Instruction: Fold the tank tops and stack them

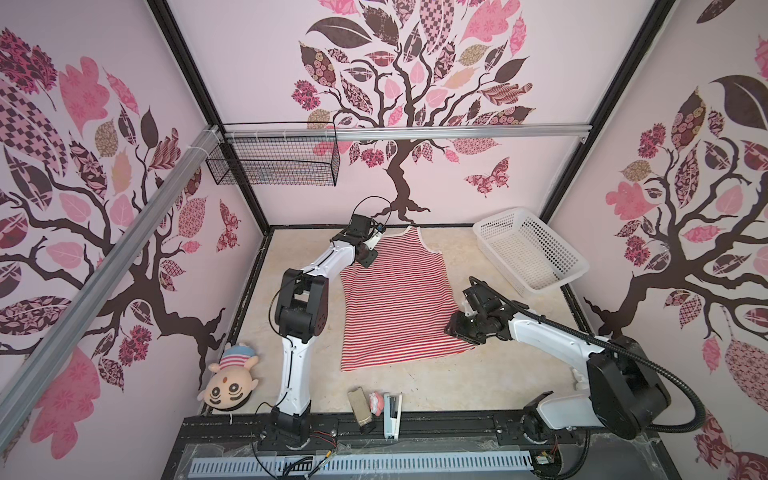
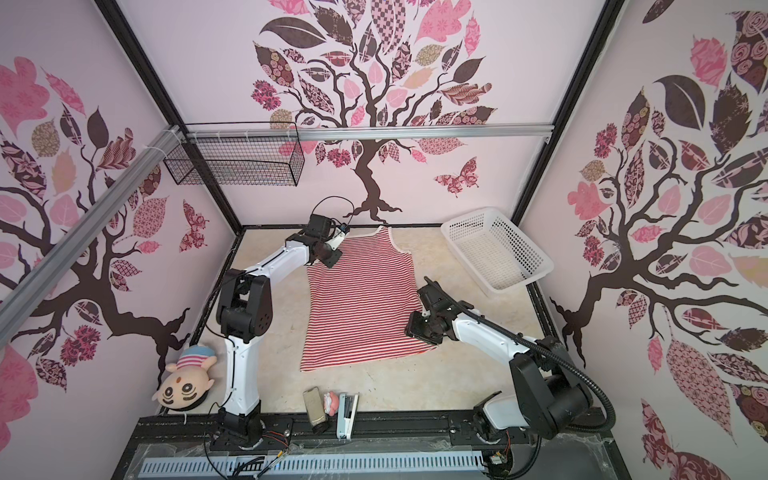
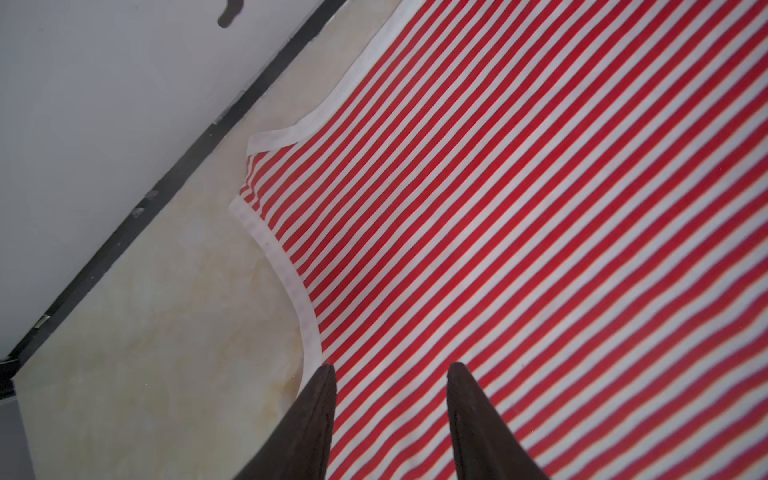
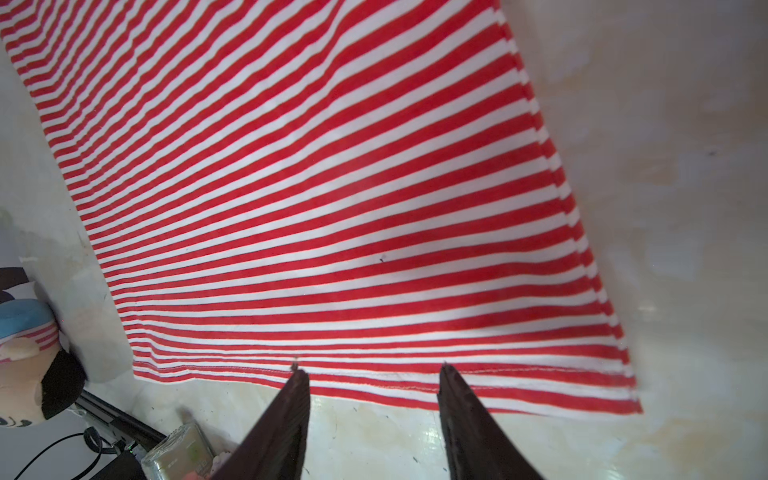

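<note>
Basically both part-open, gripping nothing: left gripper [image 3: 390, 368] tips by the armhole trim of the tank top [image 1: 395, 299], right gripper [image 4: 372, 368] tips at its hem; garment flat mid-table [image 1: 436, 386].

Matt cloth tank top [image 1: 395, 299], glossy tabletop [image 1: 436, 382]

Red-and-white striped tank top [image 1: 395, 299]

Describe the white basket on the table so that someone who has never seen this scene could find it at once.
Find the pale tabletop, where a red-and-white striped tank top lies flat. Past the top, in the table's far right corner in both top views, rests the white plastic basket. Unlike the black wire basket hung high on the back wall, it is white, perforated and down at table level.
</note>
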You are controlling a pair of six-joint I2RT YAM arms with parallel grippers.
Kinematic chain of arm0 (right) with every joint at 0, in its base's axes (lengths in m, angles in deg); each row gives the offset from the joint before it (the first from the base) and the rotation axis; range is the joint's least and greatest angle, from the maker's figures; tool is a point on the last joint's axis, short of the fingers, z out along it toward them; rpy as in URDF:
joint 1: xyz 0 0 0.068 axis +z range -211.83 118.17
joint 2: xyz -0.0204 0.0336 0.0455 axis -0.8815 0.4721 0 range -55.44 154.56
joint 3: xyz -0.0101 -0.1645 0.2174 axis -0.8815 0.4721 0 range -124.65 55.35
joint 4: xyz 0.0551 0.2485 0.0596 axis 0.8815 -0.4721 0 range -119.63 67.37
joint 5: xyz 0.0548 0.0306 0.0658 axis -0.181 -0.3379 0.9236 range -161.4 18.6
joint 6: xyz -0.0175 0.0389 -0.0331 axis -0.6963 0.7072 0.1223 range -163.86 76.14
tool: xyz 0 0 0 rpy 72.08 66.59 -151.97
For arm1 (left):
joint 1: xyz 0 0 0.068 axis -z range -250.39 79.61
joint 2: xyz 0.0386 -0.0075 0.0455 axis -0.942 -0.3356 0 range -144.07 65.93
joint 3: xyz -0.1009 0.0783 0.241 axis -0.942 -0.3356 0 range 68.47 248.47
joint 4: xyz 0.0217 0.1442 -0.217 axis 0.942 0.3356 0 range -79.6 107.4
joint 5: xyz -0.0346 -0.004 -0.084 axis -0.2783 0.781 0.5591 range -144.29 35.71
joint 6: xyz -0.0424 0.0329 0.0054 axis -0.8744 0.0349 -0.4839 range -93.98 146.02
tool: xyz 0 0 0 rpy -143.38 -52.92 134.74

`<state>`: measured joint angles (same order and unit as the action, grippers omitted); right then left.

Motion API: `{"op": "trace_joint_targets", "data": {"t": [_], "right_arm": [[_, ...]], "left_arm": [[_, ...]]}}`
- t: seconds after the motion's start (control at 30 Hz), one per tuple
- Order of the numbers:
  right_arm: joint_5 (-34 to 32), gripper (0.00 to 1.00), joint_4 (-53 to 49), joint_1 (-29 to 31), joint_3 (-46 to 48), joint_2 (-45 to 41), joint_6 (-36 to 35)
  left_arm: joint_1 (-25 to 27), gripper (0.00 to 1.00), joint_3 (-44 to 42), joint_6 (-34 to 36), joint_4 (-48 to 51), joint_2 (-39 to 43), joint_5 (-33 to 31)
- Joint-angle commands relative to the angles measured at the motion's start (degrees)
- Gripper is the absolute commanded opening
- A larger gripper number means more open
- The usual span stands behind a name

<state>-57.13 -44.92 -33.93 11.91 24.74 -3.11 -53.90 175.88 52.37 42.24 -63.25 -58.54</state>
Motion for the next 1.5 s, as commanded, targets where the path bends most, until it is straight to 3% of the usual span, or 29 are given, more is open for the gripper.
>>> {"op": "trace_joint_targets", "data": {"t": [0.0, 0.2, 0.47, 0.87, 1.03, 1.17, 1.47], "right_arm": [[0.89, 0.53, 1.42, -0.12, -0.16, 2.31, 0.68], [-2.95, 0.54, -0.48, -0.13, 0.12, 4.27, 0.80], [-5.81, 0.54, -3.47, -0.17, -1.83, 9.81, -0.91], [-13.09, 0.54, -9.72, -2.12, -11.00, 16.55, -6.73], [-17.77, 0.54, -12.70, -3.68, -16.47, 19.30, -9.01], [-19.26, 0.54, -13.63, -3.92, -20.85, 23.41, -10.08], [-23.64, 0.54, -17.32, -6.39, -34.51, 35.22, -12.57]], "left_arm": [[-1.05, 0.47, 7.66, -1.31, 4.65, -5.63, 0.30], [-2.87, 0.47, 11.01, -0.96, 5.04, -10.20, -1.38], [-4.90, 0.46, 6.57, 2.65, 5.34, -9.59, -1.77], [-8.43, 0.46, -0.80, 1.51, 5.15, -6.21, -4.98], [-11.60, 0.45, -6.03, -1.79, 4.74, -1.84, -6.76], [-14.83, 0.45, -11.30, -4.86, 6.05, 3.59, -2.75], [-15.44, 0.44, -34.05, -4.64, 1.82, 21.69, 0.41]]}}
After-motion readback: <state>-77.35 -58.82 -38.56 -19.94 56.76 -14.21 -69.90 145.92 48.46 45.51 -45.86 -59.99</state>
